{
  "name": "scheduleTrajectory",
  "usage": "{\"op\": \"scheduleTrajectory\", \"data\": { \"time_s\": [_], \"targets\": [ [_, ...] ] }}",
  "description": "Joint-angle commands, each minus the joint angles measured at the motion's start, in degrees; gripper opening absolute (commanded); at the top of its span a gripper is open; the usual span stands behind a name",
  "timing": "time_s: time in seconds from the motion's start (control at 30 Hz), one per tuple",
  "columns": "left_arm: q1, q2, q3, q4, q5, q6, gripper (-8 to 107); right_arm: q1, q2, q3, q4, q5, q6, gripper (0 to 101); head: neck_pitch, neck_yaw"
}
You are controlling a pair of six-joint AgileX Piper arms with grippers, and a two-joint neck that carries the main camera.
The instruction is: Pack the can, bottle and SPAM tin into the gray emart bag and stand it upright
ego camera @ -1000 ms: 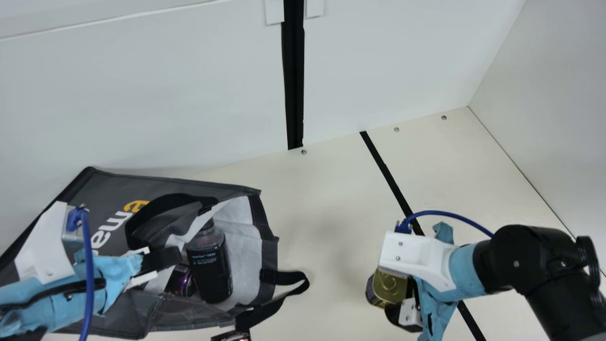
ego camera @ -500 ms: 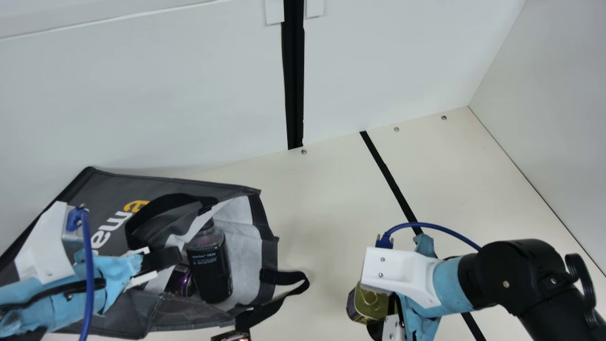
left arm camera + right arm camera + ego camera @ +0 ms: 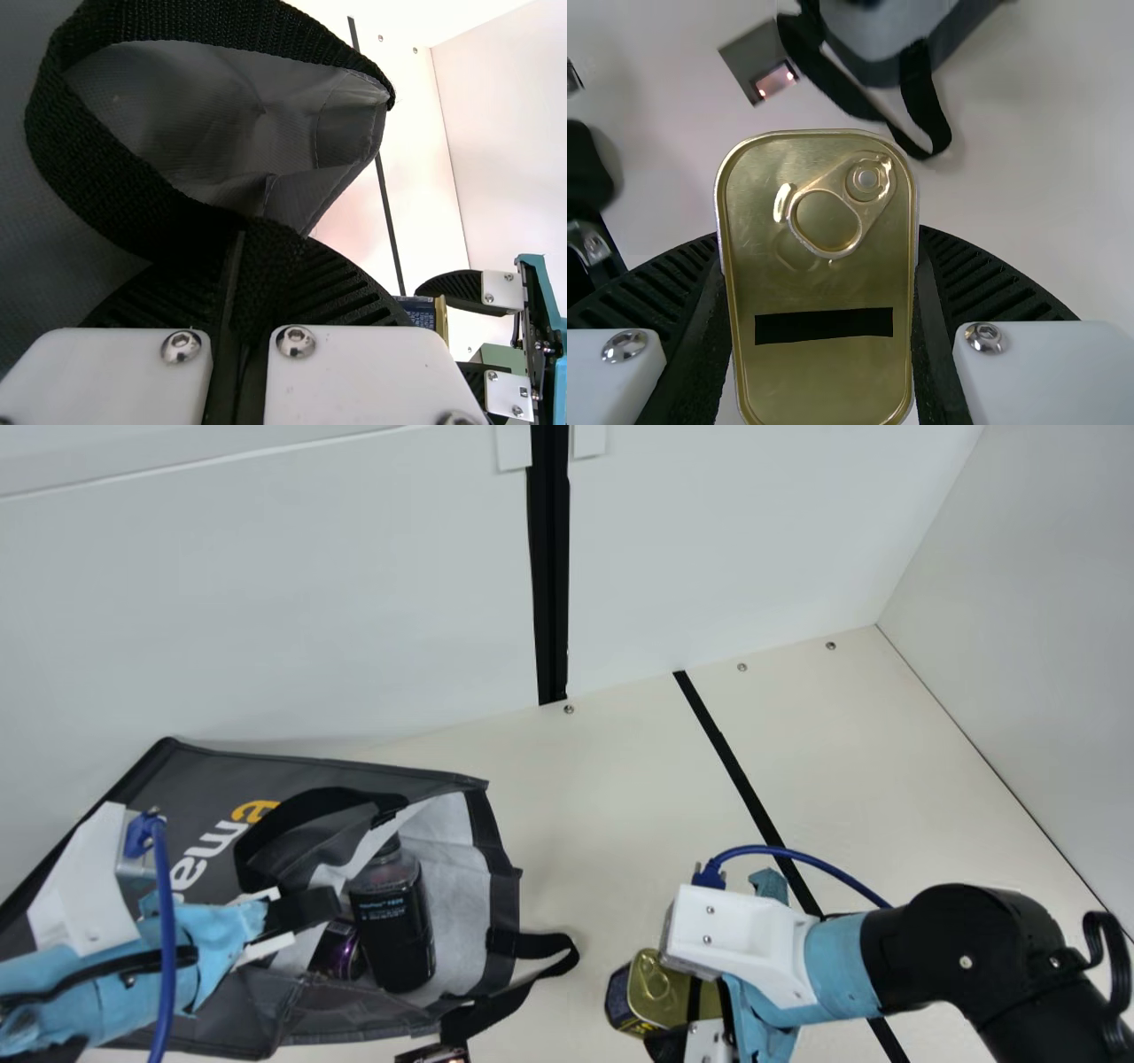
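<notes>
L gripper (image 3: pixel 330 904) is clamped on the gray emart bag's (image 3: pixel 354 766) black handle (image 3: pixel 111 199); R gripper (image 3: pixel 669 1043) has the SPAM tin (image 3: pixel 656 992) btwn its fingers, gold pull-tab lid showing, out on the R side & well apart from the bag; bag's on its side w/ the dark bottle (image 3: pixel 394 930) & purple can (image 3: pixel 337 951) just inside the mouth, right by each other tbh

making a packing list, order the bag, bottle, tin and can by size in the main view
Largest to smallest, by what shows:
1. bag
2. bottle
3. tin, partly hidden
4. can, partly hidden
</notes>
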Motion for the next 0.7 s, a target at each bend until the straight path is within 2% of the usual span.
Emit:
{"op": "scheduleTrajectory", "data": {
  "time_s": [0.0,0.4,0.67],
  "targets": [
    [0.00,0.00,0.00,0.00,0.00,0.00,-8,-0.50,0.24,0.27,4.27,-0.65,-1.06,0,-1.30,-0.14],
    [0.00,0.00,0.00,0.00,0.00,0.00,-8,-0.42,3.13,1.25,16.81,-4.90,-5.89,0,-1.30,-0.14],
    [0.00,0.00,0.00,0.00,0.00,0.00,-8,2.94,5.63,1.82,21.89,-9.26,-7.93,0,-1.30,-0.14]
  ]
}}
